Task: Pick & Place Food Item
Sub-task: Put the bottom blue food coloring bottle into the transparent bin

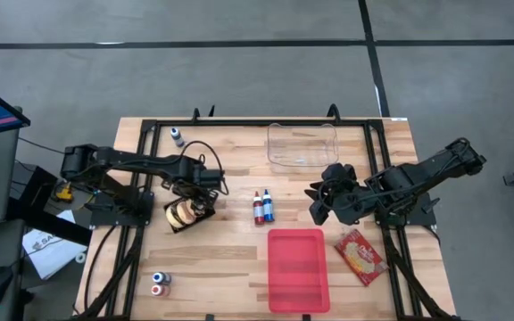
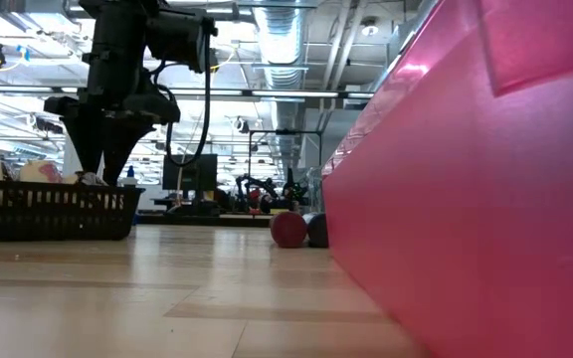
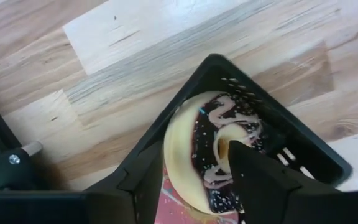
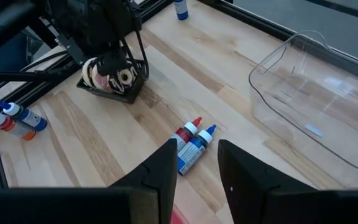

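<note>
A black mesh basket (image 1: 182,217) stands on the wooden table, left of the middle, with doughnuts in it. The top doughnut (image 3: 182,146) is pale with dark glaze and white icing squiggles; a pink one (image 3: 168,206) shows below it. My left gripper (image 3: 194,160) points straight down into the basket (image 3: 291,134), open, one finger beside the doughnut's outer edge and the other over its hole. The low view shows this gripper (image 2: 102,159) over the basket (image 2: 53,211). My right gripper (image 4: 197,152) hangs open and holds nothing, raised above the table's right half (image 1: 321,201). My left gripper comes from above, pointing down. One finger (image 3: 253,177) covers the hole of the top doughnut (image 3: 225,140), the other (image 3: 143,177) stands between the doughnut's rim and the basket wall. Whether either finger touches the doughnut I cannot tell. The doughnut lies in the basket.
A red tray (image 1: 297,269) sits at the near middle, and a clear tub (image 1: 302,146) at the far middle. A red and a blue bottle (image 1: 263,208) lie between the arms. A snack packet (image 1: 361,256) is near right. Small bottles sit near left (image 1: 159,283) and far left (image 1: 178,135).
</note>
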`<control>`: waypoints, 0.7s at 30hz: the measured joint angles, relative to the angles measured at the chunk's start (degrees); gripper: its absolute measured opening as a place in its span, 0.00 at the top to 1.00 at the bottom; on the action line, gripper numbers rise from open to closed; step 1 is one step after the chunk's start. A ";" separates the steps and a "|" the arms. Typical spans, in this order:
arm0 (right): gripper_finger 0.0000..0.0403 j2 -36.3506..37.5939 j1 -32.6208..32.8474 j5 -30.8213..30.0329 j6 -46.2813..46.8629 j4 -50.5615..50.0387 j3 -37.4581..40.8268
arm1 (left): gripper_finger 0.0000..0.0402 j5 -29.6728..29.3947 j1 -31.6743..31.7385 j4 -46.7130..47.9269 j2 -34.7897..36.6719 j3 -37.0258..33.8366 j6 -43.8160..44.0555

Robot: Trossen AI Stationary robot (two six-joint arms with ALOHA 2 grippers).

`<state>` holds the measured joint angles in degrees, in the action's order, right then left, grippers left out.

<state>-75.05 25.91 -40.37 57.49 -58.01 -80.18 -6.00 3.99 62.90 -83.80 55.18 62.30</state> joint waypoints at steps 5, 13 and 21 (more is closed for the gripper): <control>0.73 -0.02 0.00 -0.63 0.21 0.01 0.00 | 0.55 -0.65 -0.07 -0.84 5.06 0.00 -0.18; 0.73 -0.05 -0.93 -1.77 3.59 -3.73 0.00 | 0.55 -2.99 -3.50 -16.03 15.36 0.00 -6.78; 0.73 -0.74 -7.42 7.84 9.48 -3.58 3.64 | 0.58 -6.98 -9.11 -39.84 18.87 0.00 -16.08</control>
<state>-75.78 18.49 -32.52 66.97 -61.59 -76.54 -12.98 -5.12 23.06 -64.92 55.18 46.22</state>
